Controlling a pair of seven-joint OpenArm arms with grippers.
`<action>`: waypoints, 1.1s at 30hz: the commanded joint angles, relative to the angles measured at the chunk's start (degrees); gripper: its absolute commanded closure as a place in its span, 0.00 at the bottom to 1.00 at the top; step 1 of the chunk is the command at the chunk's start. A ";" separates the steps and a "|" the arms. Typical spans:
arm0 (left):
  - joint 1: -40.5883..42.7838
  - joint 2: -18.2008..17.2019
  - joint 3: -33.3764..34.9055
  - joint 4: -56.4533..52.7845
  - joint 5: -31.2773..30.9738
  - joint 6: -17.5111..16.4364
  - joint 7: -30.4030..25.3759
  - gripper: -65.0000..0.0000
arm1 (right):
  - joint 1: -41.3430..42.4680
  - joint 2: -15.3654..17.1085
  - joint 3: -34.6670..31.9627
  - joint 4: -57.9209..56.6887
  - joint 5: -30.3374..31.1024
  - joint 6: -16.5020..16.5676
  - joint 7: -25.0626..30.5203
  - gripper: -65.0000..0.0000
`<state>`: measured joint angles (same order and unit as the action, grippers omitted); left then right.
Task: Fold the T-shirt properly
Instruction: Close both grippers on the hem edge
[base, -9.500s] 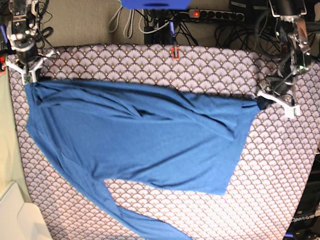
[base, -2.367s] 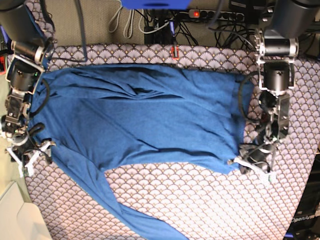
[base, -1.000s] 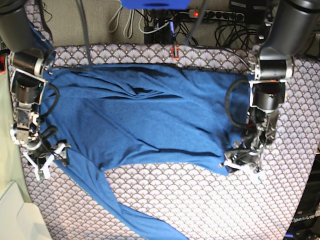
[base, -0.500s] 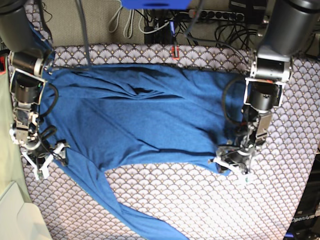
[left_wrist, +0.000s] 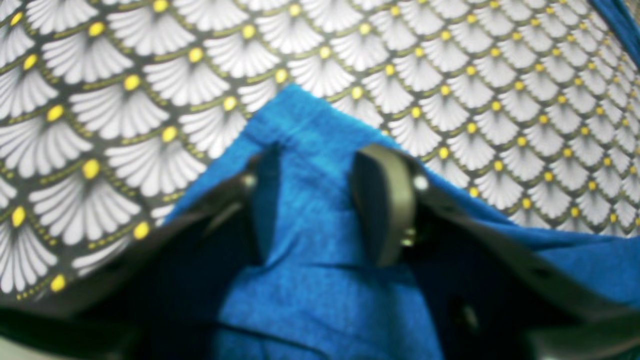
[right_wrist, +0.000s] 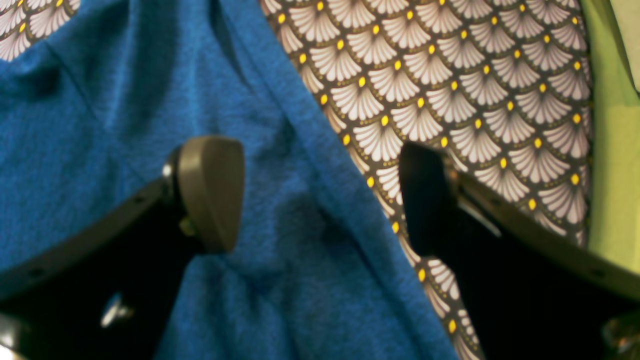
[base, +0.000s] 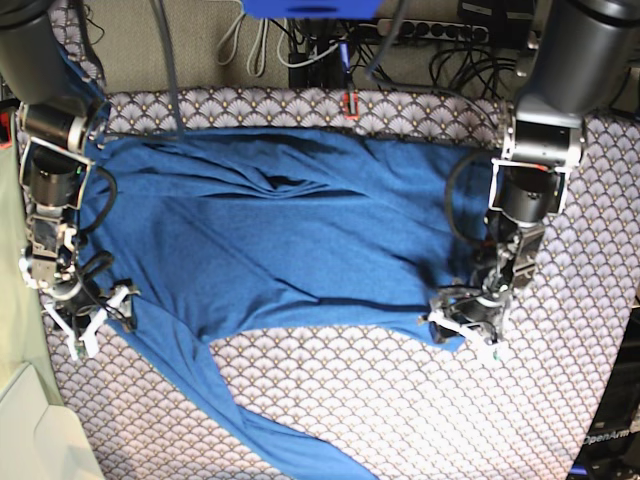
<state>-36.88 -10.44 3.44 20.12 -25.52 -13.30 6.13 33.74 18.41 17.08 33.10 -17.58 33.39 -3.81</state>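
The royal-blue T-shirt (base: 290, 230) lies spread across the patterned table (base: 400, 400), and one long sleeve (base: 270, 440) trails off the front edge. My left gripper (base: 462, 325) sits low at the shirt's lower right corner. In the left wrist view the left gripper (left_wrist: 320, 160) has its jaws apart, with the corner of the T-shirt (left_wrist: 310, 280) lying between them. My right gripper (base: 90, 320) is at the shirt's left edge. The right wrist view shows the right gripper (right_wrist: 317, 150) wide open, straddling the hem of the T-shirt (right_wrist: 75, 125).
A fan-patterned cloth covers the table. A small red object (base: 349, 104) sits at the back edge, with a power strip (base: 430, 30) and cables behind it. A white bin (base: 30, 430) stands at the front left, beside a pale green strip (right_wrist: 615, 150).
My left gripper has moved down to the shirt's lower right corner and its jaws have parted. The right arm has moved down the shirt's left edge and opened its gripper.
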 joint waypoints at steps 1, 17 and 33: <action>-1.31 -0.33 0.21 0.23 0.16 0.60 0.86 0.51 | 1.91 0.97 0.11 1.14 0.92 -0.20 1.40 0.26; -1.31 0.19 3.99 0.94 2.79 0.51 1.21 0.99 | 1.91 1.15 0.11 1.14 0.92 -0.20 1.40 0.26; 1.67 -1.04 3.11 18.52 2.27 0.60 9.91 0.99 | 1.91 0.97 0.11 1.14 0.92 -0.20 1.40 0.26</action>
<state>-33.56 -10.74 6.87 37.67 -22.98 -12.47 16.97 33.74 18.46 17.08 33.10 -17.61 33.41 -3.84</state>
